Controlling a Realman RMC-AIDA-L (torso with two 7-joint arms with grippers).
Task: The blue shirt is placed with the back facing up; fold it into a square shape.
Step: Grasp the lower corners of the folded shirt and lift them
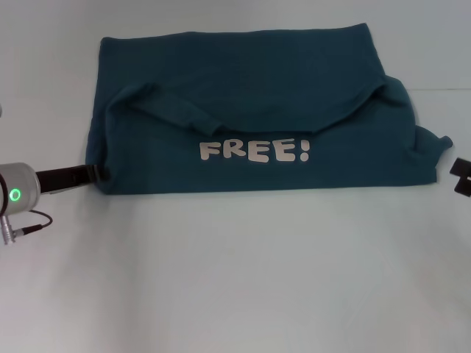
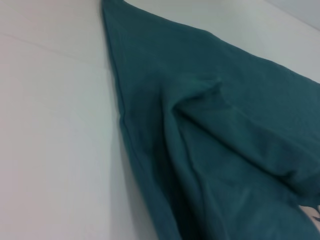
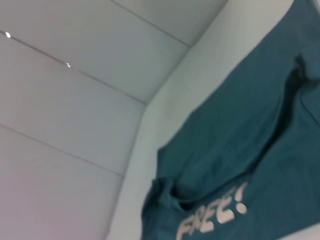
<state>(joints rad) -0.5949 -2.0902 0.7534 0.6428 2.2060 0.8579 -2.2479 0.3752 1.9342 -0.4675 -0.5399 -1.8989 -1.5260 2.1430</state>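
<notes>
- The left end effector (image 1: 94, 174) reaches in low from the left edge of the head view, its dark fingers slanting down over the white surface (image 1: 235, 279) and meeting the near-left corner of the blue shirt (image 1: 250, 110). Whether the fingers are apart or pinched on the hem I cannot tell, since the tips sit against the cloth edge.
- Behind those fingers the silver wrist housing shows a lit green ring (image 1: 15, 195), with a thin black cable (image 1: 33, 220) looping near it.
- The blue shirt lies across the middle of the surface, toward the far side, folded into a wide band with its long side running left to right.
- White "FREE!" lettering (image 1: 255, 151) faces up on the near part of the fold, and a sleeve is tucked over the far-left part.
- In the left wrist view the shirt (image 2: 210, 125) shows a raised crease beside its straight edge.
- At the right end the cloth is bunched, and a small flap pokes out rightward.
- The right end effector (image 1: 461, 176) shows only as dark pieces at the right edge, just beside that flap and apart from it; its fingers are partly open.
</notes>
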